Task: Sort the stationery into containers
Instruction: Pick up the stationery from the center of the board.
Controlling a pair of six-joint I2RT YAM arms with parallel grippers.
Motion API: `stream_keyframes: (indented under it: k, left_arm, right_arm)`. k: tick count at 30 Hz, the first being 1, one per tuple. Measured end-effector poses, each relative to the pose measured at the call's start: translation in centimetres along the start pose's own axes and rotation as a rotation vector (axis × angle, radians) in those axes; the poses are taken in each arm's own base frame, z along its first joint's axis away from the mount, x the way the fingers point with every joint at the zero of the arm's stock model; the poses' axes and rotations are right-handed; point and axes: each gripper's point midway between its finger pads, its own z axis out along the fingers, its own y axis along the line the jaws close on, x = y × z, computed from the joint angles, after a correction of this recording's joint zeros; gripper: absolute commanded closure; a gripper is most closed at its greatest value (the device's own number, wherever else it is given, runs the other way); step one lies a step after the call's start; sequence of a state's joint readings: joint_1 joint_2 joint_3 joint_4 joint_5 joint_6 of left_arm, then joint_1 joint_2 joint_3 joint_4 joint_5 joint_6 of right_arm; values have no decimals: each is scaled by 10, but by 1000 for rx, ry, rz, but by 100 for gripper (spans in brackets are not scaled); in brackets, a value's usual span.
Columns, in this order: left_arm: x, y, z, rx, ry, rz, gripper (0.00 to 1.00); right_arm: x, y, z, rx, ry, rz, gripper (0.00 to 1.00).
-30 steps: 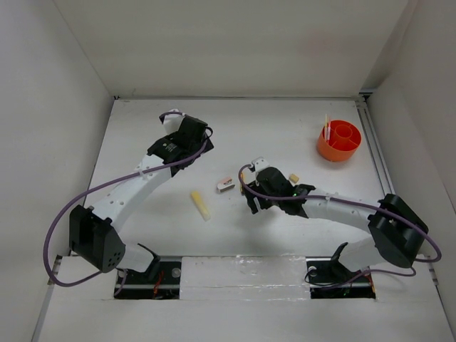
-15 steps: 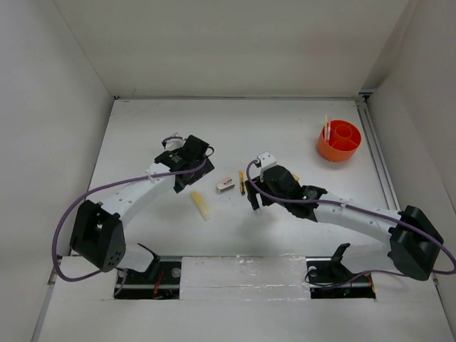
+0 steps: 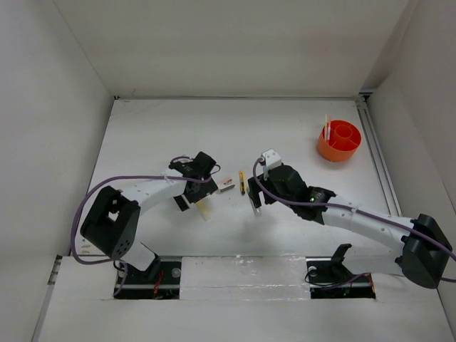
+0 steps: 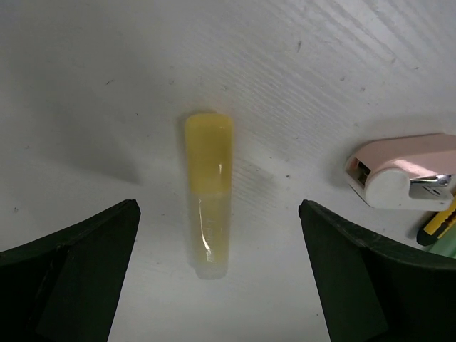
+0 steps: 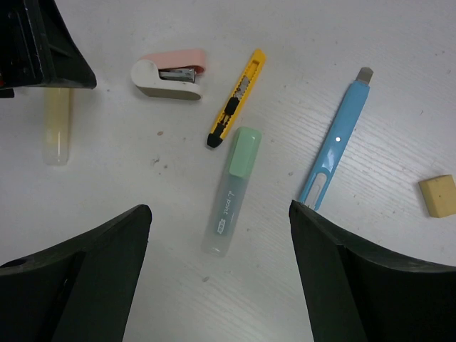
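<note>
My left gripper [image 4: 217, 235] is open, its jaws straddling a yellow highlighter [image 4: 208, 192] that lies flat on the table [image 3: 202, 208]. My right gripper [image 5: 221, 235] is open above a pale green highlighter [image 5: 231, 189]. Beside it lie a yellow-black cutter [image 5: 236, 98], a blue pen [image 5: 335, 142] and a tan cube [image 5: 437, 195]. A pink-and-white mini stapler [image 5: 169, 73] lies between the two grippers. The orange-red cup [image 3: 339, 140] stands at the far right with a thin yellow stick [image 3: 327, 127] in it. No red stick shows.
White walls close the table on the left, back and right. A metal rail [image 3: 376, 153] runs along the right side beside the cup. Both arm bases sit at the near edge.
My left arm has pulled back from the far left and come down over the yellow highlighter. My right gripper has risen a little and now hangs over the green highlighter.
</note>
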State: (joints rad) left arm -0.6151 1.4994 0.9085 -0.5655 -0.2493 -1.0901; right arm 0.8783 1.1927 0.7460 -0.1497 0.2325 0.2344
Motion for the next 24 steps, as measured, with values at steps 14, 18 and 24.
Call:
stream_keyframes:
  k: [14,18,24]
  left_arm:
    - [48,0,5,-11,75,43,23]
    - [48,3,6,-25,73,26,31]
    - [47,9,7,-51,64,7,57]
  right_arm:
    - [7,0,1,-10,13,-12,16]
    - [11,0,-1,-15,14,-16,16]
    - [7,-1,-10,-27,-15,-17,16]
